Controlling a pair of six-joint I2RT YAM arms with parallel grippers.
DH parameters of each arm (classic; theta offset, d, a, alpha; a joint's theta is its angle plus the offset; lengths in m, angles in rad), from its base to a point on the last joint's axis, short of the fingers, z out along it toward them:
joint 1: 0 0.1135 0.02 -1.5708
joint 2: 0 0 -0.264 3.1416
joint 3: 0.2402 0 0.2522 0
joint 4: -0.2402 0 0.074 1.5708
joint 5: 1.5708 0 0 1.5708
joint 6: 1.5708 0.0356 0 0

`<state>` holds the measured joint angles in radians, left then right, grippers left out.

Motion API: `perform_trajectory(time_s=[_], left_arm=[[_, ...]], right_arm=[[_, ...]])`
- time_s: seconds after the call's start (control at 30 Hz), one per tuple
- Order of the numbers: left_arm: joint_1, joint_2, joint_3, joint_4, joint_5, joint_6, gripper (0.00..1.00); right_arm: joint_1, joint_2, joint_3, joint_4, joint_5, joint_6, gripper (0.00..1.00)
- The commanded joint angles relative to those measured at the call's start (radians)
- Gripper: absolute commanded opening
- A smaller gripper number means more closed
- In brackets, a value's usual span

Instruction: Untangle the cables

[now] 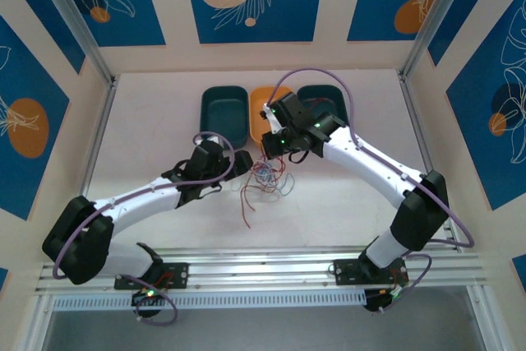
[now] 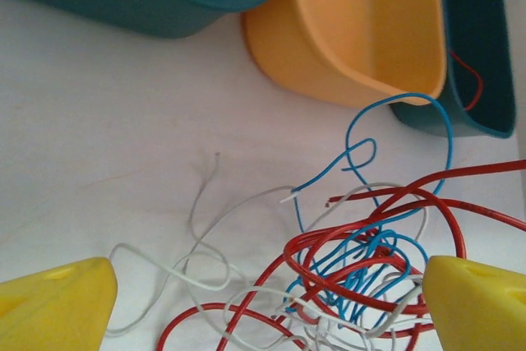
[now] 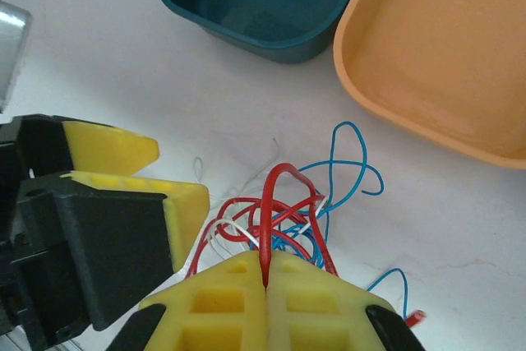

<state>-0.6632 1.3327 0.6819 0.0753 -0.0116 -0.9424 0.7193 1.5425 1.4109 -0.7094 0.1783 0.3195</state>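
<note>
The cables (image 2: 362,277) form a loose tangle of thin red, blue and white wires on the white table, seen from above as a small knot (image 1: 267,178). My left gripper (image 2: 267,310) is open, and its yellow fingertips (image 2: 57,302) stand wide on either side of the tangle's near part. My right gripper (image 3: 267,281) is shut on a red cable (image 3: 271,203), which arches up out of the tangle. From above, the left gripper (image 1: 242,170) and the right gripper (image 1: 269,156) meet at the knot from opposite sides. In the right wrist view the left gripper's fingers (image 3: 123,150) sit close by.
Three bins stand in a row behind the tangle: a teal bin (image 1: 223,113), an orange bin (image 1: 265,103) and a second teal bin (image 1: 329,100). A red wire (image 2: 470,80) lies in that second teal bin (image 2: 485,6). A loose red end (image 1: 246,215) trails toward the front.
</note>
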Motion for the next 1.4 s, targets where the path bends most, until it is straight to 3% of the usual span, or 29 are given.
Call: perform_trajectory(time_s=[0.0, 0.23, 0.6, 0.87, 1.0, 1.17, 1.37], left_arm=[[0.005, 0.003, 0.022, 0.089, 0.056, 0.071, 0.92], [-0.016, 0.038, 0.044, 0.176, 0.131, 0.164, 0.86], [-0.056, 0.116, 0.107, 0.168, 0.172, 0.23, 0.77], [-0.059, 0.075, 0.058, 0.147, 0.135, 0.212, 0.52], [-0.059, 0.058, 0.031, 0.157, 0.14, 0.197, 0.52], [-0.077, 0.042, 0.021, 0.176, 0.157, 0.216, 0.62], [-0.099, 0.05, 0.028, 0.204, 0.153, 0.232, 0.67]], right_arm=[[-0.006, -0.065, 0.003, -0.021, -0.031, 0.024, 0.0], [-0.014, -0.121, 0.002, -0.033, -0.056, 0.037, 0.0], [-0.04, -0.181, -0.013, -0.014, -0.11, 0.085, 0.0], [-0.056, -0.205, -0.035, -0.016, -0.13, 0.11, 0.0], [-0.062, -0.215, -0.049, -0.012, -0.151, 0.126, 0.0], [-0.063, -0.226, -0.062, -0.008, -0.153, 0.141, 0.0], [-0.064, -0.256, -0.066, -0.01, -0.138, 0.142, 0.0]])
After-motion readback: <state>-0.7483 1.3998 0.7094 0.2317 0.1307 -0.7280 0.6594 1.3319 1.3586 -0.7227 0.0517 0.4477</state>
